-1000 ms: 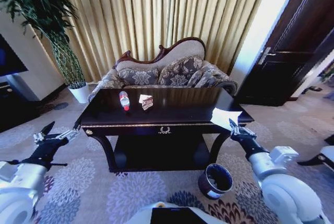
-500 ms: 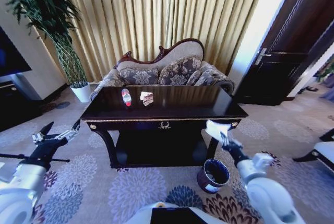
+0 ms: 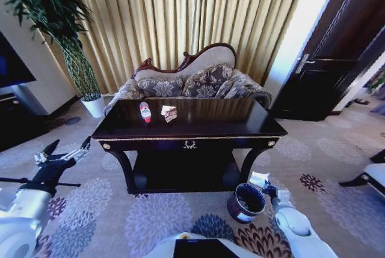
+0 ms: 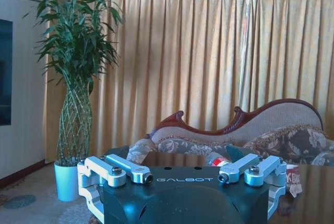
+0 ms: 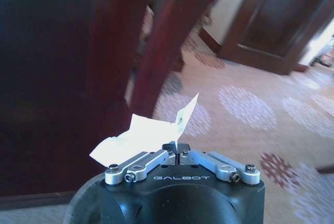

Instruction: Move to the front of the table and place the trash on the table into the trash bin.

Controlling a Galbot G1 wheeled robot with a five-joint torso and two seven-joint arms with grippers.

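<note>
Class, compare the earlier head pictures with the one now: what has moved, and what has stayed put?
The right pincer, shut on the paper scrap, has come down from table-top height to the rim of the bin. The bottle and wrapper stay on the table; the left pincer stays open at the table's left.

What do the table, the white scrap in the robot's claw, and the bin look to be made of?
The table: dark glossy wood, mirror-like top, gold edging. The white scrap: thin paper, creased, held in the right gripper. The trash bin: unclear, perhaps metal or plastic; dark sheen, pale rim.
</note>
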